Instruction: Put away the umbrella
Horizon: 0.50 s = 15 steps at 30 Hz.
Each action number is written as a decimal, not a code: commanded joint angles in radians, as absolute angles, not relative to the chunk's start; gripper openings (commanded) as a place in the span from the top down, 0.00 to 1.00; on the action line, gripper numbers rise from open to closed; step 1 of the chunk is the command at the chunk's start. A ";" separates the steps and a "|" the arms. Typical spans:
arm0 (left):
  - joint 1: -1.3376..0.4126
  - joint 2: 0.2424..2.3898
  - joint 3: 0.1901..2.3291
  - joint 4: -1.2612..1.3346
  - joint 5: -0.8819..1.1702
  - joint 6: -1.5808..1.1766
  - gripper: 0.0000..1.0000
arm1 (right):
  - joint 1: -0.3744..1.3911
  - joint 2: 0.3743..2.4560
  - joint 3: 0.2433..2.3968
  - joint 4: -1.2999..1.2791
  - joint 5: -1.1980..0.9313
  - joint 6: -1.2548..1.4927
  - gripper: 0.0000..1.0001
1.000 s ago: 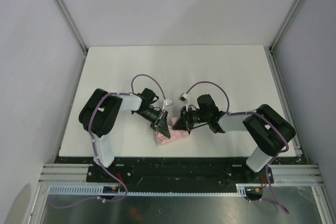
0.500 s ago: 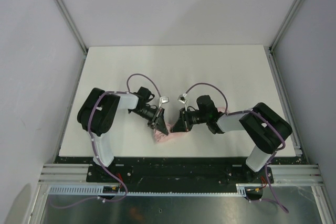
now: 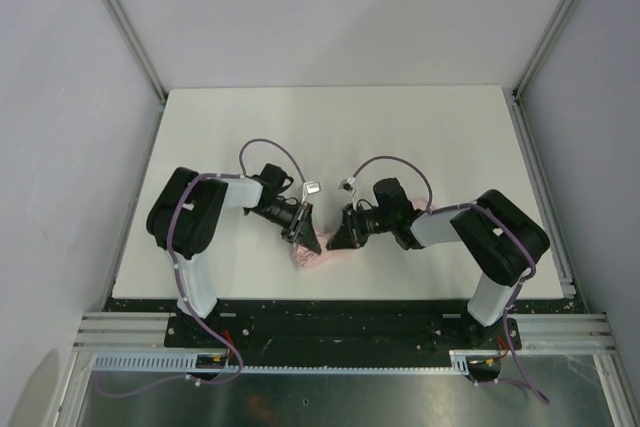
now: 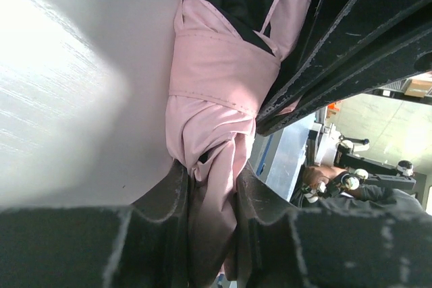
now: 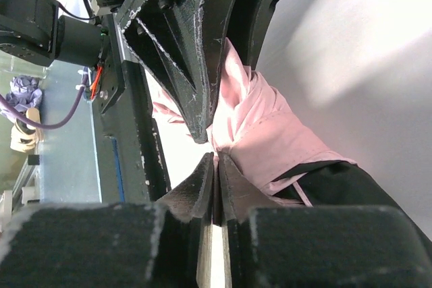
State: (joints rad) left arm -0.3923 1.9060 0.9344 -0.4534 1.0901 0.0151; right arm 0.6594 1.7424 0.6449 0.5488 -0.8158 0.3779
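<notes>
Seen from above, a pale pink folding umbrella [image 3: 322, 257] lies collapsed into a short, crumpled bundle on the white table [image 3: 420, 137]. It sits close to the near edge, about midway between the two arm bases. Both arms bend inward so that their black grippers meet over the bundle. The left gripper [image 3: 306, 237] comes in from the left and the right gripper [image 3: 335, 237] from the right, and their tips are almost touching. In the left wrist view the fabric is soft and matte, gathered in loose folds, and a stitched band [image 4: 223, 75] of the same pink is wrapped around its middle. A dark patch shows at the far end (whether that is ribs, lining or shadow cannot be told). The left fingers [image 4: 169, 200] pinch a twisted fold of the pink cloth between them, and the cloth fills the narrow gap. In the right wrist view the right fingers [image 5: 233, 180] are pressed almost together, with only a hairline slit between them. Their tips rest against the edge of the fabric, just beneath the tips of the left gripper. Whether any cloth is caught in that slit cannot be told. A thin pink cord crosses a black area at the nearer end of the bundle.
</notes>
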 commanded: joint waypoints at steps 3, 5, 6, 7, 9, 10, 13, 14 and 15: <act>-0.347 1.919 0.936 -0.395 0.914 0.008 1.00 | 0.640 1.805 0.626 0.318 -0.724 0.319 0.83; -0.345 1.918 0.934 -0.394 0.914 0.008 1.00 | 0.644 1.809 0.626 0.307 -0.731 0.339 0.77; -0.343 1.919 0.934 -0.394 0.915 0.008 1.00 | 0.647 1.808 0.625 0.307 -0.737 0.353 0.74; -0.343 1.918 0.935 -0.394 0.916 0.008 1.00 | 0.648 1.806 0.622 0.314 -0.745 0.367 0.72; -0.343 1.917 0.936 -0.395 0.919 0.008 1.00 | 0.648 1.786 0.613 0.333 -0.747 0.395 0.68; -0.342 1.916 0.936 -0.396 0.919 0.008 1.00 | 0.648 1.771 0.611 0.337 -0.745 0.408 0.67; -0.342 1.909 0.930 -0.395 0.921 0.008 1.00 | 0.639 1.711 0.609 0.328 -0.746 0.441 0.63; -0.342 1.903 0.927 -0.395 0.928 0.008 1.00 | 0.636 1.662 0.609 0.311 -0.747 0.449 0.62; -0.342 1.895 0.925 -0.396 0.934 0.008 1.00 | 0.634 1.607 0.609 0.288 -0.735 0.455 0.60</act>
State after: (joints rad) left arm -0.3538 1.9057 0.9360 -0.4202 1.0855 -0.0044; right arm 0.6464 1.7401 0.6216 0.3767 -0.7929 0.4263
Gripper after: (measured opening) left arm 0.249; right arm 0.374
